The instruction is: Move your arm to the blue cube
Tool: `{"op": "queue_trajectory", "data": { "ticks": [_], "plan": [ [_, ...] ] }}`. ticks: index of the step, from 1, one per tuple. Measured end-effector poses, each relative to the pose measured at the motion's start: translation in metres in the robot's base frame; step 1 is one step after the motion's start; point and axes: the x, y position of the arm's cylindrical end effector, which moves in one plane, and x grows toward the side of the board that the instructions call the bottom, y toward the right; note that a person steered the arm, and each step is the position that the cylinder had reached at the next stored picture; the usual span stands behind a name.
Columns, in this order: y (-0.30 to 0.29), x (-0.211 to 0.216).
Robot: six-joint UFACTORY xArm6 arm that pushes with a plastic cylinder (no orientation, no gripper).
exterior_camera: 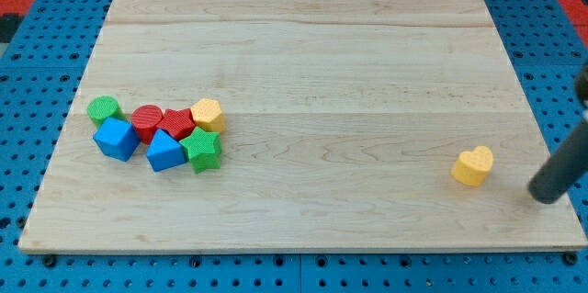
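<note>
The end effector is a bare dark rod with no jaws, so it holds nothing, and my tip [548,197] rests on the bench [303,54] near the view's right edge, low down. The blue cube [117,139] lies far off towards the view's left and only slightly towards the view's top from my tip, almost the whole width of the bench away. It sits at the left end of a tight cluster: a green block [104,109] just above it, a red block [147,121] at its upper right, and a second blue block [165,150] close on its right. A yellow heart-shaped block [473,165] stands just left of my tip, close to the straight line towards the cube, so I judge the sweep should skirt it.
</note>
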Motion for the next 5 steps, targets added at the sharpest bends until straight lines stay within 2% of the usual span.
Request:
{"op": "queue_trajectory", "data": {
  "ticks": [1, 4, 5],
  "plan": [
    [0.034, 0.000],
    [0.042, 0.002],
    [0.063, 0.009]
  ]
}}
